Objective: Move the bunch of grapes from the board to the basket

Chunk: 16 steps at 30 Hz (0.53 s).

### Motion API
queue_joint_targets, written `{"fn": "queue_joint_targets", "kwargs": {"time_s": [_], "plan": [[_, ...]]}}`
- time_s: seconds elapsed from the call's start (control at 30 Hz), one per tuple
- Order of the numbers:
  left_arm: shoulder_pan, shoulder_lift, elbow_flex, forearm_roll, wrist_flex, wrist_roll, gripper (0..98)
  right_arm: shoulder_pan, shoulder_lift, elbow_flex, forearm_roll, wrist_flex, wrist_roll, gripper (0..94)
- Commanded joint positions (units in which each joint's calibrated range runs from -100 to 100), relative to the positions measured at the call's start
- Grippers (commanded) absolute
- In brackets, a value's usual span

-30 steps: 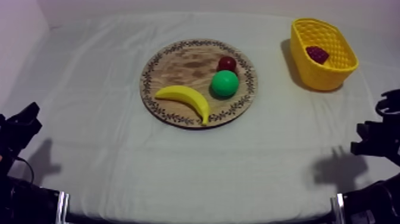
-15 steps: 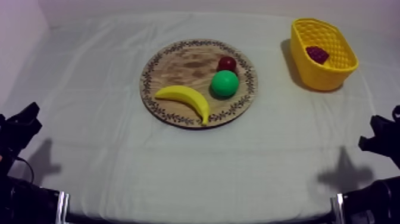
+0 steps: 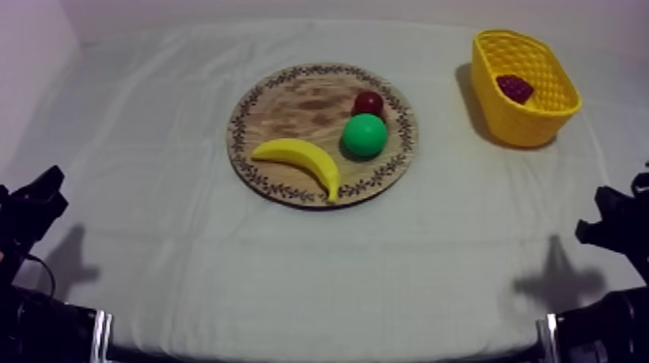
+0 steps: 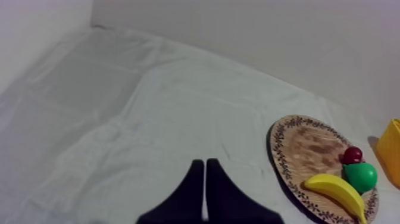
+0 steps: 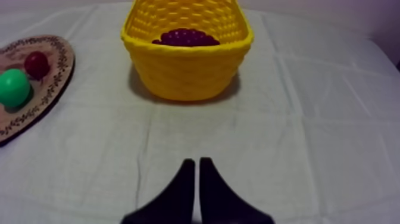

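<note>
Lying in basket: the bunch of grapes (image 3: pixel 515 89), dark purple, sits inside the yellow basket (image 3: pixel 546 124) at the far right of the surface.
Wooden board (image 3: pixel 290 114): mid-surface, carrying a banana (image 3: pixel 301 160), a green fruit (image 3: pixel 364 135) and a small red fruit (image 3: pixel 368 101) just beside the green one.
Left pincer (image 4: pixel 205 165): clenched on nothing, a narrow wedge well above bare cloth, well apart from the board.
Right pincer (image 5: pixel 194 164): clenched on nothing, pointing towards the basket, apart from it.
</note>
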State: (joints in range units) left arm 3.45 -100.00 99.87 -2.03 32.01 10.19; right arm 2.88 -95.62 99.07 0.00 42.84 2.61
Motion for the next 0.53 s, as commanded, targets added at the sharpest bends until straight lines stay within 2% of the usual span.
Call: {"fn": "queue_joint_targets", "kwargs": {"time_s": [0.0, 0.5], "plan": [[-0.01, 0.0, 0.02, 0.01, 0.0, 0.0, 0.1, 0.04, -0.05, 0.28, -0.53, -3.5, 0.99, 0.4], [-0.01, 0.0, 0.02, 0.01, 0.0, -0.01, 0.1, -2.3, -0.05, 0.71, -0.76, -4.69, 0.41, 0.4]]}}
